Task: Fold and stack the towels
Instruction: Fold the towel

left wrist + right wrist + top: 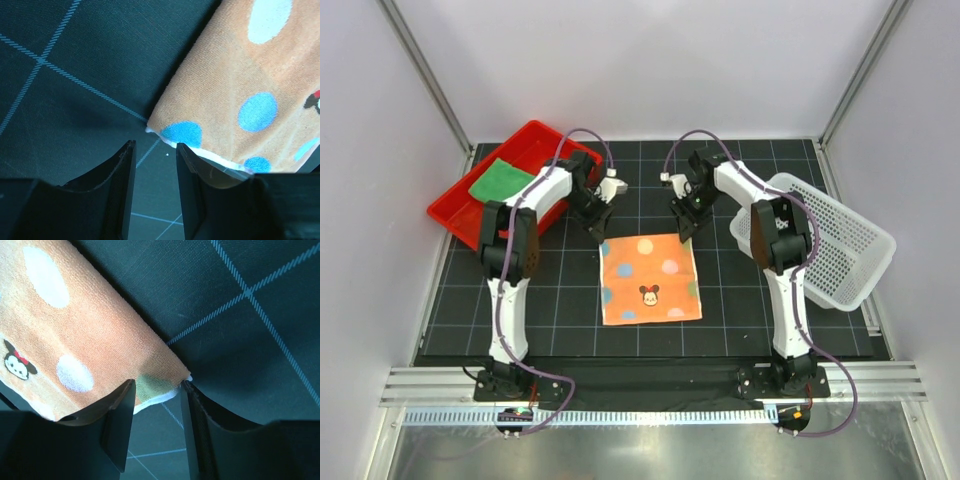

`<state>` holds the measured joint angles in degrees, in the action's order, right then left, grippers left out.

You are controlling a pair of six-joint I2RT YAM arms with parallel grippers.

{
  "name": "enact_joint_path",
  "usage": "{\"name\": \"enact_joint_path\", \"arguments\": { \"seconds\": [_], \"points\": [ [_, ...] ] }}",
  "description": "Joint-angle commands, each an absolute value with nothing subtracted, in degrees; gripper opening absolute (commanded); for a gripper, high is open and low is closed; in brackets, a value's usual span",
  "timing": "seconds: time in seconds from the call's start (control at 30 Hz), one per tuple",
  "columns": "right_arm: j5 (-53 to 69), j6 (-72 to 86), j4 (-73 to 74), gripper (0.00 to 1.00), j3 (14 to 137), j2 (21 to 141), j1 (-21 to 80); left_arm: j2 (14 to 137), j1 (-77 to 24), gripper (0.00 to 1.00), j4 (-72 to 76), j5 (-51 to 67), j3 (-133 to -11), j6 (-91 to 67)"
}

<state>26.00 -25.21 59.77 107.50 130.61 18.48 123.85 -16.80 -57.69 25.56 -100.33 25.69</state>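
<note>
An orange towel (650, 278) with pastel polka dots and a small cartoon face lies flat in the middle of the black mat. My left gripper (600, 226) hangs at its far left corner. In the left wrist view the left gripper (155, 145) is open with only mat in the gap, and the towel (235, 75) corner lies just ahead of the fingertips. My right gripper (685, 232) is at the far right corner. It (158, 383) is open, with the corner of the towel (100, 330) lying in the gap. A green towel (500, 182) rests in the red tray.
The red tray (455, 215) sits at the back left, tilted, close to the left arm. A white perforated basket (840, 250) stands at the right, beside the right arm. The black gridded mat (550, 310) surrounds the orange towel.
</note>
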Motion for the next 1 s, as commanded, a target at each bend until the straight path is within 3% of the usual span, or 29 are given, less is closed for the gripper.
{"name": "enact_joint_path", "arguments": {
  "seconds": [0.0,0.23,0.73,0.97],
  "points": [
    [28.65,-28.91,62.14,0.45,110.65,131.13,17.49,125.85,-16.61,0.41,-60.47,26.28,-103.53,27.95],
    [27.86,-29.00,61.79,0.38,110.91,131.75,16.44,127.26,-16.52,0.41,-59.94,26.63,-103.89,28.39],
    [31.11,-29.62,60.91,0.37,112.50,133.15,16.17,128.84,-16.44,0.41,-59.85,28.39,-105.55,28.04],
    [31.90,-30.32,61.52,0.35,113.38,133.86,16.17,130.43,-16.52,0.32,-61.52,28.39,-108.01,28.48]
  ]
}}
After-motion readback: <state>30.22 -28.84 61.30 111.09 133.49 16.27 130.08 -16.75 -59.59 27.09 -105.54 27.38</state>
